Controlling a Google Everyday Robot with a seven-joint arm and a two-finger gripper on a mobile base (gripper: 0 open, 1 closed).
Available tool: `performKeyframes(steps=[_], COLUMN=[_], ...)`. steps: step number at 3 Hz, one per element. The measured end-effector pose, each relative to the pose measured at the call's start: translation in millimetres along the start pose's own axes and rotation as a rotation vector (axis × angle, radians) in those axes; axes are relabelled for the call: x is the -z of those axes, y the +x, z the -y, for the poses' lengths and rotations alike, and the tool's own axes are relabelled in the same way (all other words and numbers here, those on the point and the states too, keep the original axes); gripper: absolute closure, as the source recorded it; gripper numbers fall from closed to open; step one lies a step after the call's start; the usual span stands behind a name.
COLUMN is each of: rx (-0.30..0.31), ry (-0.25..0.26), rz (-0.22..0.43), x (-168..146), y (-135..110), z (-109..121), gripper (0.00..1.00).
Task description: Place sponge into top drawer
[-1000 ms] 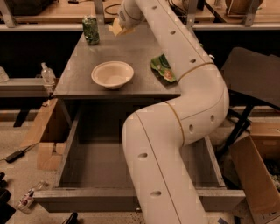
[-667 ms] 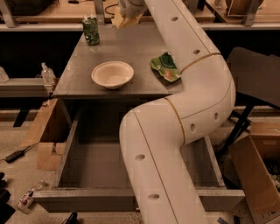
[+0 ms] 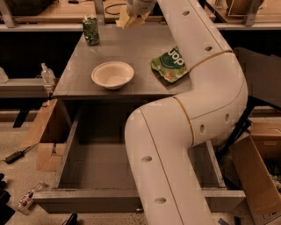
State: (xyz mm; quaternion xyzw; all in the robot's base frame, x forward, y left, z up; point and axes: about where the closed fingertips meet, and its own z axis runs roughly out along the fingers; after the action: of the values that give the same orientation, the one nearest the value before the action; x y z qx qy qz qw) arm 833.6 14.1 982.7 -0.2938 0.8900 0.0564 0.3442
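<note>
Since a second ago the pincer (image 3: 134,12) has drifted a little to the right along the worktop's far edge and risen, so that it now sits at the very top of the view. The arm (image 3: 193,110) has swung outward with it, and more of the green snack bag (image 3: 170,65) is uncovered.

Clenched in the pincer is the sponge (image 3: 126,20), a pale yellow block that hangs tilted in the air. It is above the far edge of the worktop (image 3: 131,48), near the middle, and clear of the surface.

A green can (image 3: 91,30) stands upright near the far left corner of the worktop. A pale bowl (image 3: 113,74) sits upright towards the near edge, left of centre. The snack bag lies flat near the right edge, just beside the arm, which crosses over that side.

Below the near edge of the worktop the top drawer (image 3: 94,165) stands pulled out, and the part of its grey floor that can be seen is bare. The thick lower section of the arm passes over the drawer's right half and hides it.

On the floor, a cardboard box (image 3: 46,132) rests against the drawer's left side, and another cardboard box (image 3: 254,176) lies off to the right.
</note>
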Motion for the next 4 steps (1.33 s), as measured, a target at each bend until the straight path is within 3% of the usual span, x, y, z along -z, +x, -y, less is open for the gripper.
performKeyframes(steps=[1, 2, 3, 4], rx=[-0.042, -0.125, -0.275, -0.277], ry=[0.025, 0.087, 0.171, 0.164], rz=[-0.048, -0.086, 0.0, 0.055], x=[56.1, 117.6, 173.8, 175.6], y=[8.6, 17.7, 10.8, -3.0], z=[-1.1, -2.6, -7.5, -12.3], gripper=[1.0, 1.0, 1.0, 1.0])
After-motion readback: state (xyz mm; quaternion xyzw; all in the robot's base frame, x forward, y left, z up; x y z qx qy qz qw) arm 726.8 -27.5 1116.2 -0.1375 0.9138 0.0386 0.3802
